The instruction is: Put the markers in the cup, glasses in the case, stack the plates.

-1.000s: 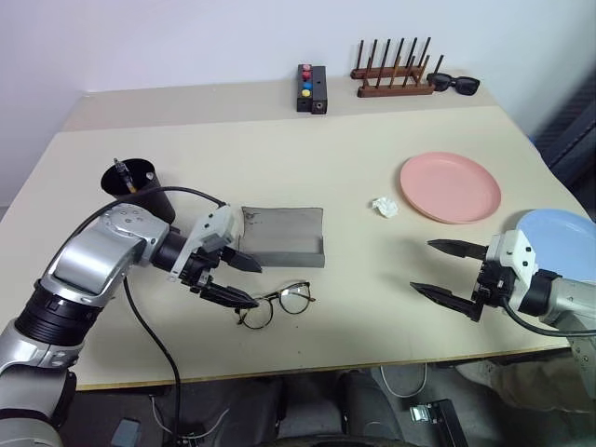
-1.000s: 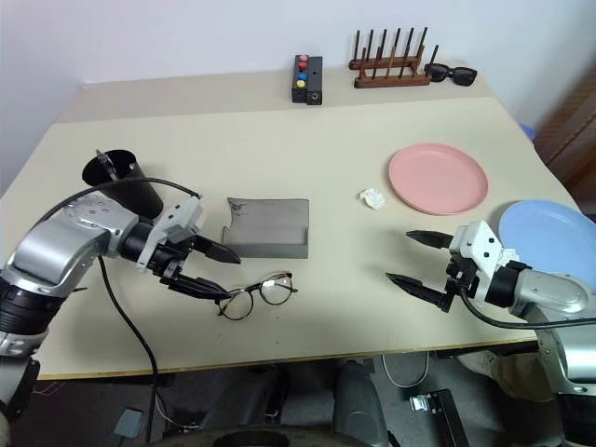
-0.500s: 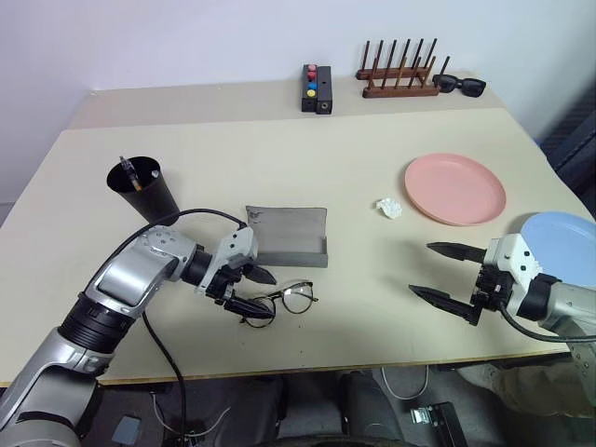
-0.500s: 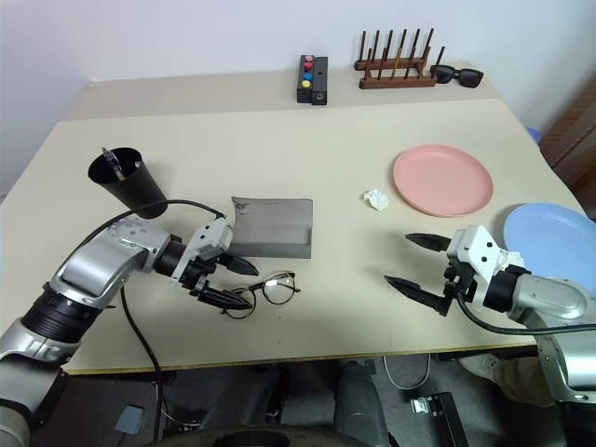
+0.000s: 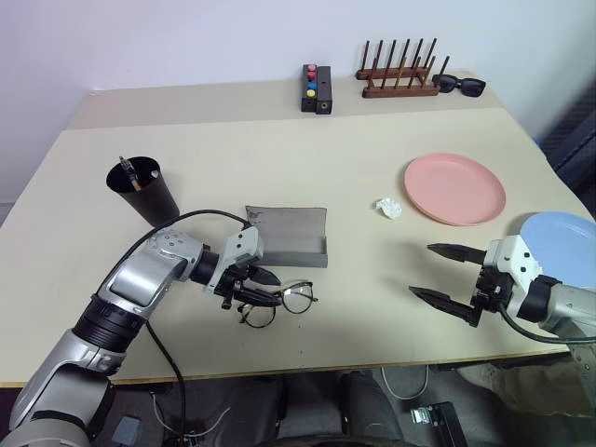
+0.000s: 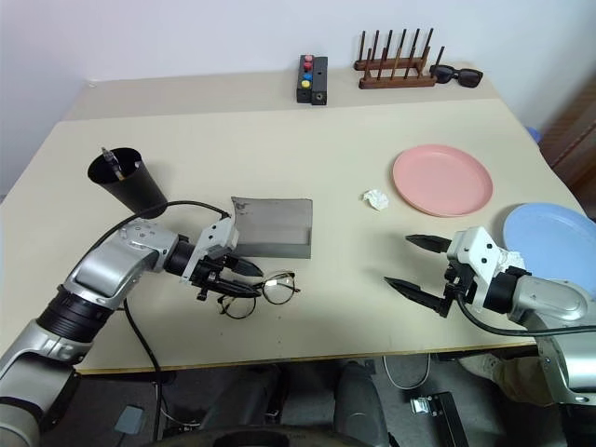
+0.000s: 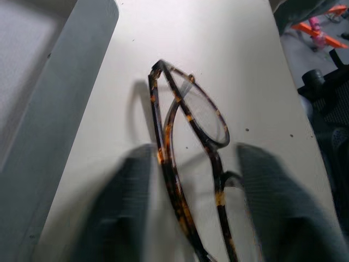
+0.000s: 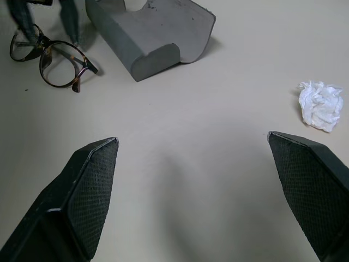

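Observation:
The glasses (image 5: pixel 298 298), round clear lenses in a thin mottled brown frame, lie on the table just in front of the open grey case (image 5: pixel 289 240). My left gripper (image 5: pixel 277 289) is down at their left end, its blurred fingers (image 7: pixel 131 207) still apart on either side of the frame. The black cup (image 5: pixel 149 197) stands at the left with dark markers (image 5: pixel 128 172) sticking out of it. The pink plate (image 5: pixel 454 189) and the blue plate (image 5: pixel 559 237) lie apart at the right. My right gripper (image 5: pixel 421 269) hovers open and empty beside the blue plate.
A crumpled white paper scrap (image 5: pixel 386 207) lies between the case and the pink plate. Along the far edge stand a black box with coloured buttons (image 5: pixel 312 88), a wooden peg rack (image 5: pixel 396 79) and black sunglasses (image 5: pixel 456 86).
My left gripper sank onto the glasses and its fingers drew in to about half open on either side of the frame. The right arm has kept still.

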{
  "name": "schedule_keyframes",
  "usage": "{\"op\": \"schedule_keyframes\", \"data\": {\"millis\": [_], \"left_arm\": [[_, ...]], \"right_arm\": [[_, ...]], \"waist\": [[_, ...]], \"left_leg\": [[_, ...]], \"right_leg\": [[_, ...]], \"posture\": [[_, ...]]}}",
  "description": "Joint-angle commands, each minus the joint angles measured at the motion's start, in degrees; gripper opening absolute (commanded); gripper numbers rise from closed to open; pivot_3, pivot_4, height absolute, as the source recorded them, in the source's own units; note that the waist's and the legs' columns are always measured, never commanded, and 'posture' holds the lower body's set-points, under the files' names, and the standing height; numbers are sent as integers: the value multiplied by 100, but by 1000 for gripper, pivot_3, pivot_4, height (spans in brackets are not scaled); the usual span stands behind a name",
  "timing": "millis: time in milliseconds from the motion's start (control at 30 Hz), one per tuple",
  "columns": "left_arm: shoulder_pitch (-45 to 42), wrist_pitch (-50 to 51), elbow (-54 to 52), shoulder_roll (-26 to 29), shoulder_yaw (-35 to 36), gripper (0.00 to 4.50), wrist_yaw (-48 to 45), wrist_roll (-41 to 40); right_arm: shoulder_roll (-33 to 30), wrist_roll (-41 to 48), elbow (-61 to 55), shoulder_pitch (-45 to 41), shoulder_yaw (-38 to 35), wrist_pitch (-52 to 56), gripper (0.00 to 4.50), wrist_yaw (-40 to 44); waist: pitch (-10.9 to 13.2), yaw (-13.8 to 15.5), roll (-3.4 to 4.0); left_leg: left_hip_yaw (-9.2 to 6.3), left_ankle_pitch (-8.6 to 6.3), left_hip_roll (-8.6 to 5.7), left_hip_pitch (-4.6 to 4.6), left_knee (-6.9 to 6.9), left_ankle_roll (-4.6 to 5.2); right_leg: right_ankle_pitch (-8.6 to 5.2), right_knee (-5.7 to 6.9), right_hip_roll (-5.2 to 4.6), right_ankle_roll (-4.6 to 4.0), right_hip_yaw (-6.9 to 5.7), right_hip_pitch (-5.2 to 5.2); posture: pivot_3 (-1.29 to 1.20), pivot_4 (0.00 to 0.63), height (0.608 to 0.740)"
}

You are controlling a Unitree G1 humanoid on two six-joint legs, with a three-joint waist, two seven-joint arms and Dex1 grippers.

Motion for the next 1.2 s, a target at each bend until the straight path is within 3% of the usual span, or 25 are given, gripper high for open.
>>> {"op": "schedule_keyframes", "data": {"millis": [33, 67, 433, 767, 867, 1200], "left_arm": [[-5, -180, -4, 71, -24, 343, -107, 89], [-1, -196, 3, 77, -23, 51, -121, 105], [-148, -442, 35, 160, 151, 51, -391, 55], [-964, -1724, 288, 139, 611, 51, -972, -45], [-1540, -1602, 838, -64, 592, 51, -903, 10], [-2942, -2963, 3495, -548, 378, 51, -1043, 966]], "right_arm": [[-34, 89, -205, 6, -254, -40, 4500, -32], [-32, 89, -207, 10, -259, -40, 4500, -34], [-8, 38, -145, -23, -231, -78, 4500, -77], [25, 13, -45, -95, -165, -143, 4500, -100], [60, -16, -14, -181, -77, -155, 4500, -115], [153, -53, -16, -295, 27, -154, 4500, -151]], "waist": [[0, 1, 0], [0, 1, 0], [-2, -3, 2], [0, -2, -1], [0, 8, -1], [5, -6, -9]], "left_leg": [[0, 0, 0, 0, 0, 0], [0, 0, 0, 0, 0, 0], [0, 0, 0, 2, 0, 0], [0, -1, 0, -1, 4, 1], [0, -1, 0, -1, 10, 1], [3, -8, -1, -5, 29, 13]], "right_leg": [[0, 0, 0, 0, 0, 0], [0, 0, 0, 0, 0, 0], [0, 0, 0, 0, 0, 2], [0, -2, 0, 0, -2, 2], [0, -1, 1, 0, -3, 3], [0, 0, 2, 3, -7, 9]], "posture": [[0, 150, 740], [0, 150, 740], [0, 150, 740], [0, 150, 740], [0, 150, 740], [0, 150, 740]]}}
